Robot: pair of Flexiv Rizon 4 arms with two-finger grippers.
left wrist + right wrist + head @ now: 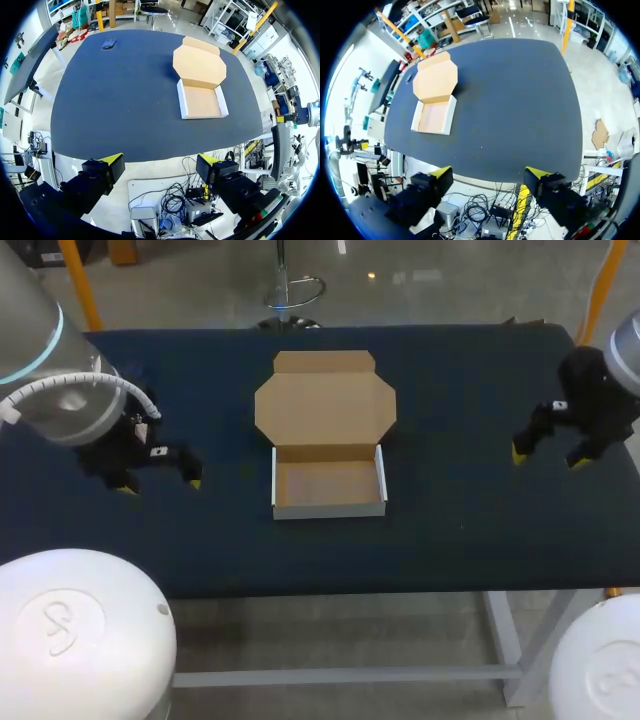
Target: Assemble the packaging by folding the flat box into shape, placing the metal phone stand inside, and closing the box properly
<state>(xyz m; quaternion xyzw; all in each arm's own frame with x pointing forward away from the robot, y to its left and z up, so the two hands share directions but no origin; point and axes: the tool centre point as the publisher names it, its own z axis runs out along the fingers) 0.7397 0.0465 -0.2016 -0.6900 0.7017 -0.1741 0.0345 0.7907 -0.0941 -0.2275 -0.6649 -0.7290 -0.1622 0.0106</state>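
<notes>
The cardboard box (328,487) lies at the table's middle, folded into a shallow white-walled tray. Its brown lid (325,405) is laid flat open toward the far edge. Nothing shows inside the tray. It also shows as the box (202,101) and the box (434,116) in the wrist views. A small dark grey object (108,44), perhaps the phone stand, lies near the far left corner and is hidden by my left arm in the head view. My left gripper (160,480) (160,161) hangs open left of the box. My right gripper (547,457) (489,173) is open near the right edge.
The dark blue table (460,520) carries only the box and the small grey object. Wide bare cloth lies between each gripper and the box and along the front edge.
</notes>
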